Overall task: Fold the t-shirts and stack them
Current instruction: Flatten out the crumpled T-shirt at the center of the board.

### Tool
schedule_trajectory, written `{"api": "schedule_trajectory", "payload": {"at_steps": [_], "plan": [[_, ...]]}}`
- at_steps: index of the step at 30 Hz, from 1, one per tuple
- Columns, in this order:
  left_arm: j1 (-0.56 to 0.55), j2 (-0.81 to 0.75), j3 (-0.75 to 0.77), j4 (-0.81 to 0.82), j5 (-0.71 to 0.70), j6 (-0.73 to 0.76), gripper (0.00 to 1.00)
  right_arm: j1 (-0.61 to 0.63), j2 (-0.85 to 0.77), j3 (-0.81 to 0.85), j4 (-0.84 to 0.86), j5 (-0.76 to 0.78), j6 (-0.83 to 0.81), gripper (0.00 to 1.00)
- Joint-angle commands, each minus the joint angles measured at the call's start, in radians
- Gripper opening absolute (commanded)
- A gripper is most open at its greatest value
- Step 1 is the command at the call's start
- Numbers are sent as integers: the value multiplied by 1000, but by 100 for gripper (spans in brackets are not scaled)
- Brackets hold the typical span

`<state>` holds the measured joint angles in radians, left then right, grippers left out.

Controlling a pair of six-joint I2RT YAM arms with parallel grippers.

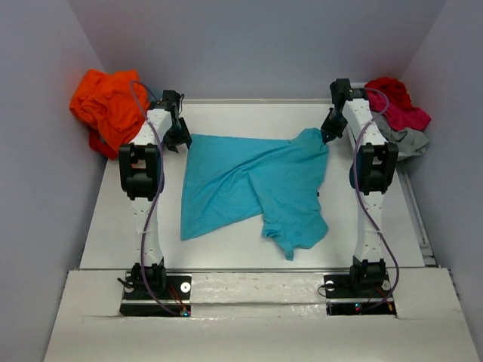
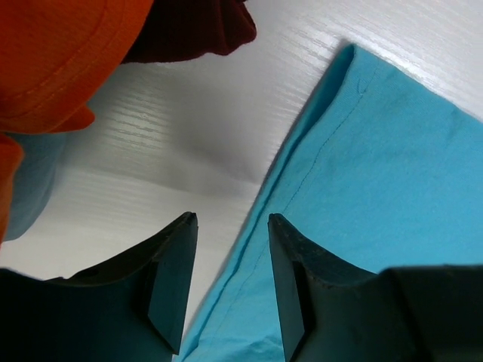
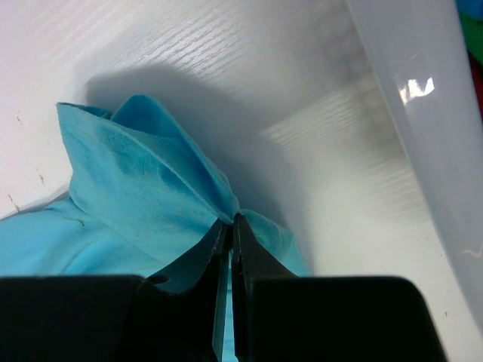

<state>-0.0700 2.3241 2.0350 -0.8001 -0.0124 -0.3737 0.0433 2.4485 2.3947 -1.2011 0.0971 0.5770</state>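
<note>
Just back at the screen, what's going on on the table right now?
The right gripper is shut on a bunched far corner of the turquoise t-shirt, which lies rumpled and only partly spread on the table. The left gripper is open, its fingers straddling the shirt's hem at the other far corner, not yet pinching it. Orange shirts sit heaped far left and red and grey shirts far right. No folded stack is visible.

- The top external camera is looking down on the whole table from high behind its near edge.
- The left wrist camera is peering past the left end effector, close over an edge of the turquoise t-shirt.
- The right wrist camera is facing down equally close; all three views are sharing that shirt.
</note>
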Motion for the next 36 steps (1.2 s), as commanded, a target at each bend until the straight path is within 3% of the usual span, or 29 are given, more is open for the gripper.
{"api": "schedule_trajectory", "payload": {"at_steps": [1, 7, 11, 15, 26, 36], "plan": [[6, -48, 11, 7, 77, 25, 56, -8, -6, 8, 0, 4, -16, 9], [6, 6, 53, 48, 169, 51, 65, -8, -16, 4, -2, -8, -25, 10], [6, 69, 181, 23, 154, 73, 66, -8, -25, -17, 3, -31, -31, 10], [6, 104, 212, 47, 158, 93, 67, -8, -49, -51, 8, -31, -37, 11], [33, 169, 168, 125, 166, 90, 67, -8, -62, -22, -25, -30, -57, 12], [42, 210, 145, 170, 313, 105, 69, 1, -69, -26, -28, -25, -57, 12]]}}
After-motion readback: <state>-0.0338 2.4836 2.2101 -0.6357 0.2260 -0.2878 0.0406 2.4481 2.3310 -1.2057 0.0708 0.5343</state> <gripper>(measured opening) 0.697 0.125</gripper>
